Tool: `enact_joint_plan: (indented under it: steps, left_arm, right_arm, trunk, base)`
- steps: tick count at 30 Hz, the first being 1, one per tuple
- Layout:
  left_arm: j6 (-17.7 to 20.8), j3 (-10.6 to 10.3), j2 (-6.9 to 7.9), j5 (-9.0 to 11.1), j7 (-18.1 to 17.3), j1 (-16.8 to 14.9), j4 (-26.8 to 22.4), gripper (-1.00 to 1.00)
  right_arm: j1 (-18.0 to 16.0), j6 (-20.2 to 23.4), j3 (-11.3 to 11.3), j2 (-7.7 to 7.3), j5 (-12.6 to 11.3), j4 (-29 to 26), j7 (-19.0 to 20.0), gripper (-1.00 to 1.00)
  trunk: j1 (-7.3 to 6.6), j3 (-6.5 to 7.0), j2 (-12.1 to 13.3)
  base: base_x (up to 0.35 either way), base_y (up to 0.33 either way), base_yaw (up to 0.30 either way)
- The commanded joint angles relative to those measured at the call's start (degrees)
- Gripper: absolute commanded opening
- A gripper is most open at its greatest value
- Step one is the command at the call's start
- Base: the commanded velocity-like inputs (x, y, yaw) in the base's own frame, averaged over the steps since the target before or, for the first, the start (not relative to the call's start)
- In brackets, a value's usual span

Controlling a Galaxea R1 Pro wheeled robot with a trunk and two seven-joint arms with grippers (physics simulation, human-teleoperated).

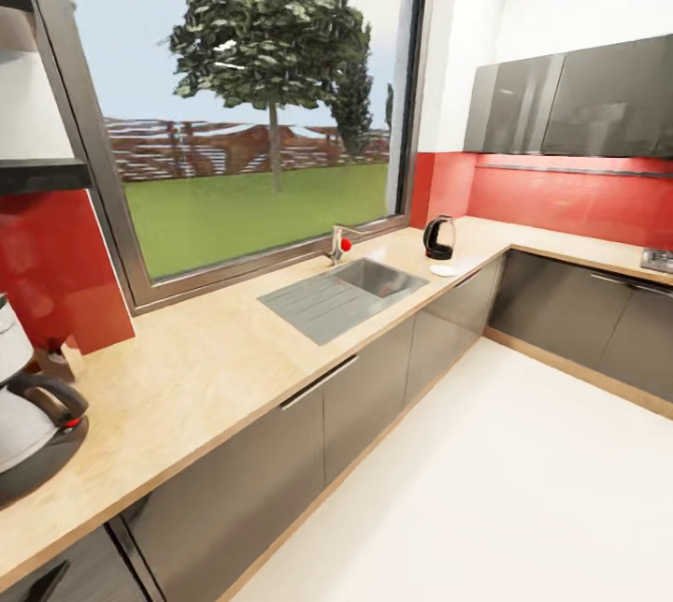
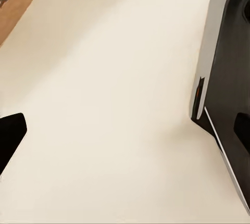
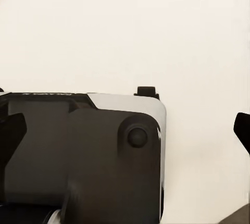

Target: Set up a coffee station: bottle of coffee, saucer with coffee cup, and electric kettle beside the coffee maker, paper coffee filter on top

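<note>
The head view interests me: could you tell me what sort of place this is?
A home kitchen, most likely. A long wooden countertop holds a steel sink with a tap under a big window, and an electric kettle stands near the far corner.

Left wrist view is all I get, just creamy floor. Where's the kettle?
Observer: The electric kettle stands far along the countertop, near the corner.
Operator: Is the saucer there too?
Observer: Yes, the saucer lies on the counter just beside the kettle.
Operator: And the coffee maker?
Observer: The coffee maker is at the countertop's near left end; the sink lies between it and the kettle.
</note>
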Motion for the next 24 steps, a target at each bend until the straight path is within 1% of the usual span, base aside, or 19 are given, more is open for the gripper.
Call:
enact_joint_plan:
  steps: [1,9,24]
  left_arm:
    - [0.2,0.2,-0.03,-0.3,0.0,0.1,-0.2,1.0]
    - [0.2,0.2,-0.03,-0.3,0.1,0.1,-0.2,1.0]
    - [0.3,0.2,-0.12,-0.3,0.1,0.1,-0.2,1.0]
  right_arm:
    - [0.0,0.3,0.4,-0.04,-0.6,-0.1,0.1,1.0]
    - [0.0,0.3,0.4,-0.04,-0.6,-0.1,0.1,1.0]
    - [0.0,0.3,0.5,-0.04,-0.6,-0.1,0.0,1.0]
  trunk:
    - [0.04,-0.06,-0.1]
    - [0.04,-0.06,-0.1]
    - [0.04,-0.06,-0.1]
  base:
    - [0.206,-0.219,-0.291]
    - [0.239,-0.196,-0.291]
    - [0.276,-0.159,-0.291]
